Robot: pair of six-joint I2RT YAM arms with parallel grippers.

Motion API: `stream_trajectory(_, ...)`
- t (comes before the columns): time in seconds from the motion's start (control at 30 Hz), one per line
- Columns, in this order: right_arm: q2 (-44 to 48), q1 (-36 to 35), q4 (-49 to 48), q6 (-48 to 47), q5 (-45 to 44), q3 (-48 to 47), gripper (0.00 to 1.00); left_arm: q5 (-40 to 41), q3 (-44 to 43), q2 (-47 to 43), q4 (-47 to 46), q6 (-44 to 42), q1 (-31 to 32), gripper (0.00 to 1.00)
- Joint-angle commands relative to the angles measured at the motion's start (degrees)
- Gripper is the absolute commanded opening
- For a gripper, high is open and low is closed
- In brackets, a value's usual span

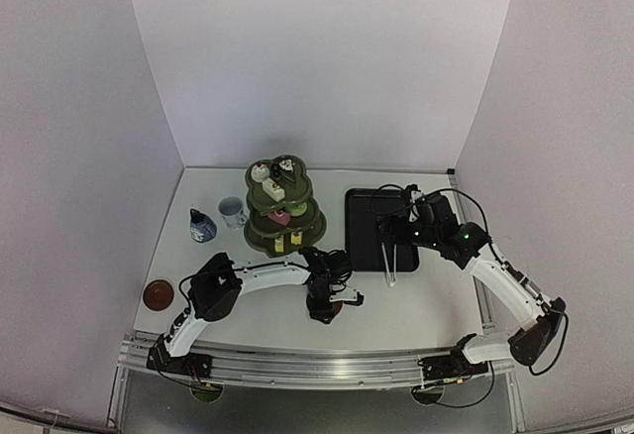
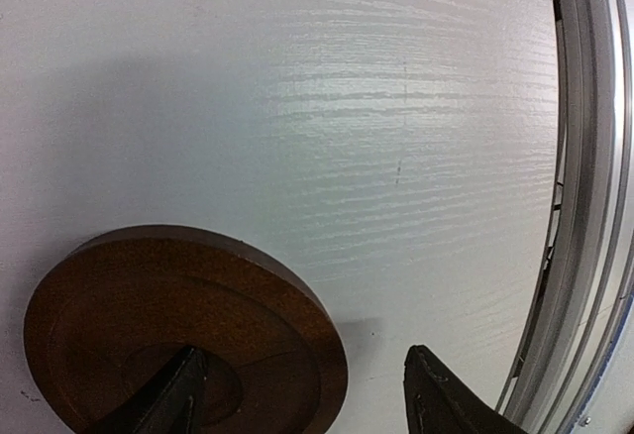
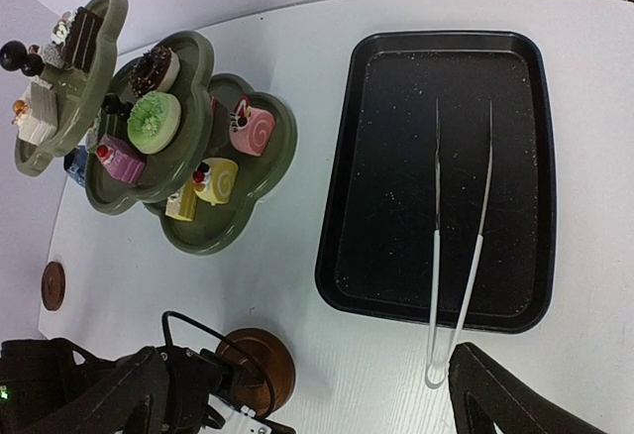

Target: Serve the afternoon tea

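Observation:
The dark green three-tier stand (image 1: 285, 208) holds small colourful cakes and doughnuts (image 3: 157, 121) on all tiers; it also shows in the right wrist view (image 3: 213, 226). A white cup (image 1: 233, 212) and a small blue teapot (image 1: 202, 226) stand left of it. One brown coaster (image 1: 158, 295) lies at the far left (image 3: 52, 285). The other coaster (image 2: 149, 325) lies in front of the stand (image 3: 267, 360). My left gripper (image 2: 307, 404) is open low over it, one finger above its centre, the other beyond its rim. My right gripper (image 3: 317, 404) is open and empty above the tray's near end.
A black rectangular tray (image 1: 365, 246) lies right of the stand, with metal tongs (image 3: 461, 246) in it, their bend over the near rim. The table's metal front rail (image 2: 584, 206) runs just right of the left gripper. White walls stand around the table.

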State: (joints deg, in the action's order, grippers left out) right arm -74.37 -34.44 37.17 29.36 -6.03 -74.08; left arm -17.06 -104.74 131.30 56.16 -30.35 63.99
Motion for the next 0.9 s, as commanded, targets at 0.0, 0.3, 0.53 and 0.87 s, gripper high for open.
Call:
stream_trajectory(0.0,-0.3,-0.3,-0.3,-0.3,0.1,-1.2,0.96,-1.4,-3.7,-4.1,2.3,-2.4,0.2,0.71)
stream_trajectory(0.3,0.0,-0.3,-0.2,-0.1,0.1,-1.7,0.96,-2.5,-5.1,-15.6,15.9,-1.1,-6.7,0.75)
stream_trajectory(0.53,-0.3,-0.3,0.4,0.0,-1.7,-0.2,0.97,-0.2,17.5,-30.7,29.6,-6.9,-22.6,0.87)
stream_trajectory(0.87,-6.6,-0.2,1.3,0.1,-1.3,-2.6,0.98,16.4,34.9,-40.0,24.5,3.4,-58.9,0.86)
